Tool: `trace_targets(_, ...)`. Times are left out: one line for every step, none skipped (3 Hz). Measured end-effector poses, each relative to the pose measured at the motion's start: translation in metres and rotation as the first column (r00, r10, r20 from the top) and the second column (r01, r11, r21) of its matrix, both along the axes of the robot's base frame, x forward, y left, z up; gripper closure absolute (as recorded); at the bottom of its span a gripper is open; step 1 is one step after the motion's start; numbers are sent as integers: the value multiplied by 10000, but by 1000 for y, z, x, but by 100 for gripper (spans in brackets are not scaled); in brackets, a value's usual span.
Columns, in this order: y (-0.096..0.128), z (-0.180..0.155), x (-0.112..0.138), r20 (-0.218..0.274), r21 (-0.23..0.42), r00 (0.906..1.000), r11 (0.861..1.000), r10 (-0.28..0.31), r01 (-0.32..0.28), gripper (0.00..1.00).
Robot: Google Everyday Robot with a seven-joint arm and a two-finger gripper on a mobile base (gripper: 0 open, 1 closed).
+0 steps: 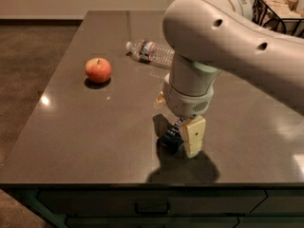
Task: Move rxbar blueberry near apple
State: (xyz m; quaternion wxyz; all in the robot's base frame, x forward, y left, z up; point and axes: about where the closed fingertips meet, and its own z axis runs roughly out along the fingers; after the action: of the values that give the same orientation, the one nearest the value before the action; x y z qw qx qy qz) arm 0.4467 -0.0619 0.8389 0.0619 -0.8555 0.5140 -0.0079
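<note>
The rxbar blueberry is a small dark navy bar on the brown table near its front edge, right of centre. My gripper points down right at the bar, with its cream-coloured part against the bar's right side. The bulky white arm hides much of the contact. The apple is red-orange with a short stem and sits on the table's left side, well to the left of and behind the bar.
A clear plastic water bottle lies on its side at the back of the table, behind the arm. A dark wire basket with boxes stands at the far right. The table's front edge is just below the gripper.
</note>
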Motion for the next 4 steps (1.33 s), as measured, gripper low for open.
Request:
trace_targets(-1,-6,0,-110,-323,9999,9995,11,-15,40)
trace_targets(1,-5,1,-158,-432,9998,9990,-120,113,64)
trace_targets(9,-2,-2,-200,-573,9994,9980,-292,280,87)
trace_targets(26,6,1,-411,-227,9954,9961,-866,857,100)
